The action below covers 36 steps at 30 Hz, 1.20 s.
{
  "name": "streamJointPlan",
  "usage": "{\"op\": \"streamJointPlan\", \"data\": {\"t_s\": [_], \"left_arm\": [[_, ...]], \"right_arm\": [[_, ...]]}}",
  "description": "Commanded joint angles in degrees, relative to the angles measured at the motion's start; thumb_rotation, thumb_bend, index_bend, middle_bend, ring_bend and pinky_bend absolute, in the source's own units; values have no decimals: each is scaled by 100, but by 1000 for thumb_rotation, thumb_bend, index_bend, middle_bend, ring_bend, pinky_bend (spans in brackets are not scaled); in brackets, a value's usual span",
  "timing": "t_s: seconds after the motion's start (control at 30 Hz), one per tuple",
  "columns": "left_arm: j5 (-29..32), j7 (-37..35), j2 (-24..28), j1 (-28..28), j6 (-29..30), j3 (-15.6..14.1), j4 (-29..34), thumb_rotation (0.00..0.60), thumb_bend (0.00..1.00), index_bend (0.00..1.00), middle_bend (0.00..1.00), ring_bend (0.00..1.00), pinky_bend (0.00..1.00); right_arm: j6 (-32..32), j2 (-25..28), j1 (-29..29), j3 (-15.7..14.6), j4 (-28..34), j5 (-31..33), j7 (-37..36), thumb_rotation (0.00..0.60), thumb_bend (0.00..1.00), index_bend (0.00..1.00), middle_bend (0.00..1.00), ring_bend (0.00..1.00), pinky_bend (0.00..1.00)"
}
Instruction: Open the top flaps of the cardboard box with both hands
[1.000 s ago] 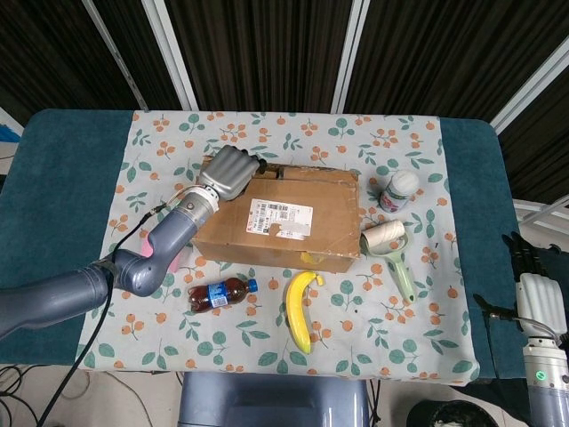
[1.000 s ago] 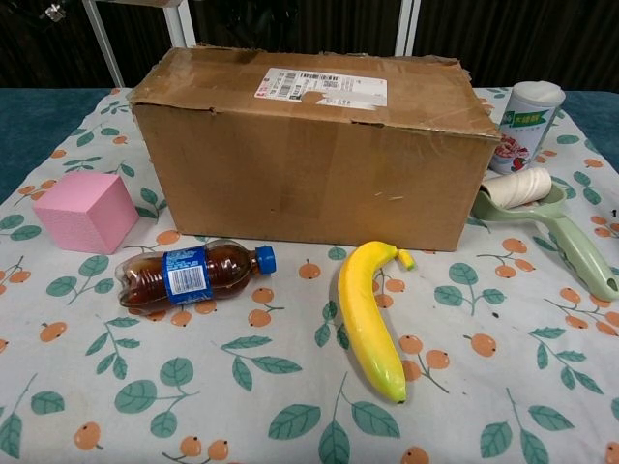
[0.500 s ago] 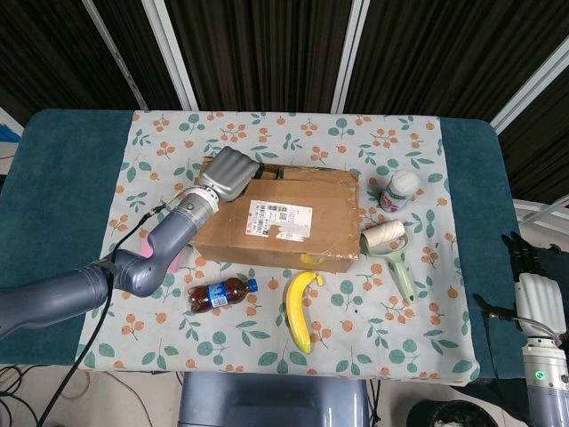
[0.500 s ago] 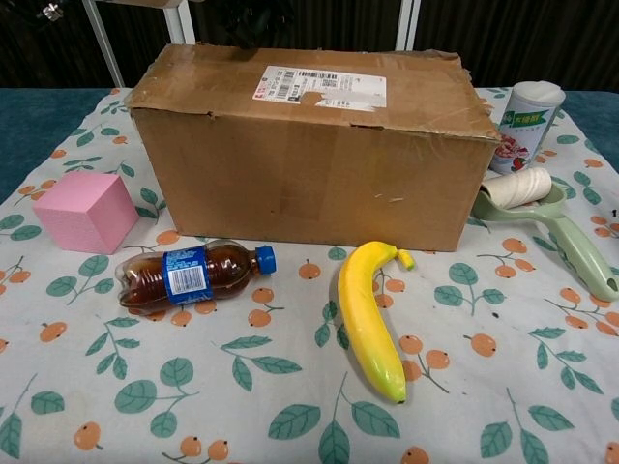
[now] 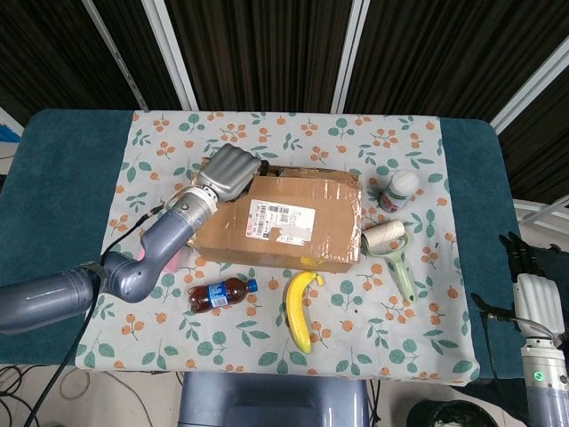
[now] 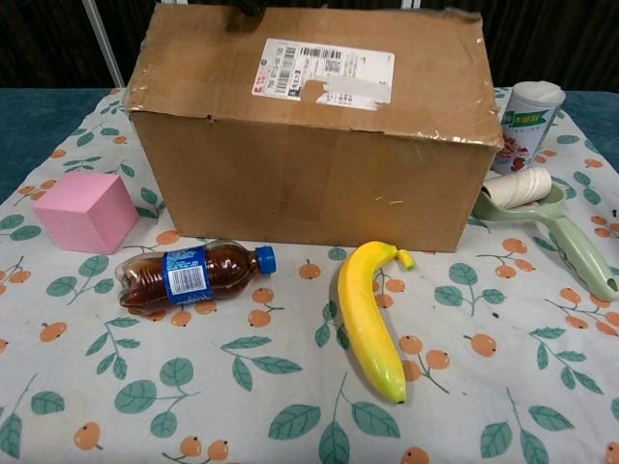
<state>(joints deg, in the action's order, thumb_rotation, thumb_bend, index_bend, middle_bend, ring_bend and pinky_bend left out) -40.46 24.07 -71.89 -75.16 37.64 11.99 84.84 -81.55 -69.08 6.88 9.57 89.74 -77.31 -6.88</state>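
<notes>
The cardboard box (image 5: 283, 222) sits mid-table on the flowered cloth (image 5: 373, 338), and the near top flap (image 6: 319, 82) with the shipping label tilts up at its far edge in the chest view, so the opening looks just begun. The left hand (image 5: 229, 172) is at the box's far left corner, fingers curled together over the flap edge; whether it truly grips the cardboard, I cannot tell. The right hand (image 5: 535, 298) hangs well apart, off the table's right edge, holding nothing, its fingers seemingly straight and close together. Judging by this, one flap is only partly raised, the others remain, and the second hand has yet to join in.
</notes>
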Motion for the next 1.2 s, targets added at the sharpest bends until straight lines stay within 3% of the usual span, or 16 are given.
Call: {"op": "streamJointPlan", "data": {"t_s": [0.03,0.77,1.2], "left_arm": [[-21,-106,228,30,58,74,284,600,988,460,567,492,532],[307,-706,1540,125,-14,305,1979,600,988,457,565,490,532],[-129,-1215,2373,360,-27,657,3213,600,988,450,563,490,532]], "right_arm": [[10,-4,5,-4,-6,-3,5,600,235,0,0,30,233],[35,-33,26,-23,-28,-22,24,600,240,0,0,30,233],[53,-42,46,-48,-66,-38,159,600,242,0,0,30,233]]}}
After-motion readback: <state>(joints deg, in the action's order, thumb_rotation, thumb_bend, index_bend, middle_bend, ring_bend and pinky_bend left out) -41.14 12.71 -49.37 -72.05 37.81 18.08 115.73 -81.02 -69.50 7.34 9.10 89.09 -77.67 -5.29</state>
